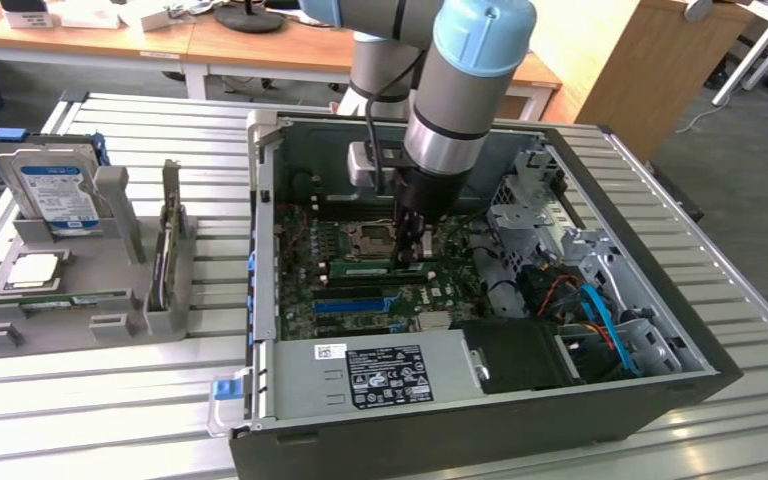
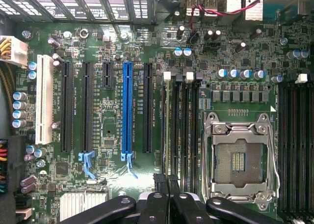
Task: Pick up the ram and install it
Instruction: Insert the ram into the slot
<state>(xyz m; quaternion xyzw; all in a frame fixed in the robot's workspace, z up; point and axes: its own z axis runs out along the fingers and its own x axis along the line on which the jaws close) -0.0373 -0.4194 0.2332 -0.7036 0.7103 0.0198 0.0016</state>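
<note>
The ram (image 1: 364, 268) is a thin green stick standing on edge in a memory slot of the motherboard (image 1: 344, 300), inside the open computer case. In the wrist view the ram (image 2: 164, 130) shows edge-on as a narrow line running from a white slot clip (image 2: 167, 76) down to my fingertips. My gripper (image 1: 415, 262) reaches straight down into the case over the end of the ram nearer the exterior view's right. The two black fingers (image 2: 158, 184) stand shut together, and my gripper (image 2: 165, 179) sits right at that end of the stick.
An empty processor socket (image 2: 239, 160) lies beside the memory slots. In a grey holder (image 1: 77, 325) at the exterior view's left stand another green stick (image 1: 167, 235), a silver processor chip (image 1: 33, 270) and a hard drive (image 1: 51, 190). Cables (image 1: 598, 310) and grey metal parts (image 1: 518, 355) crowd the case's right.
</note>
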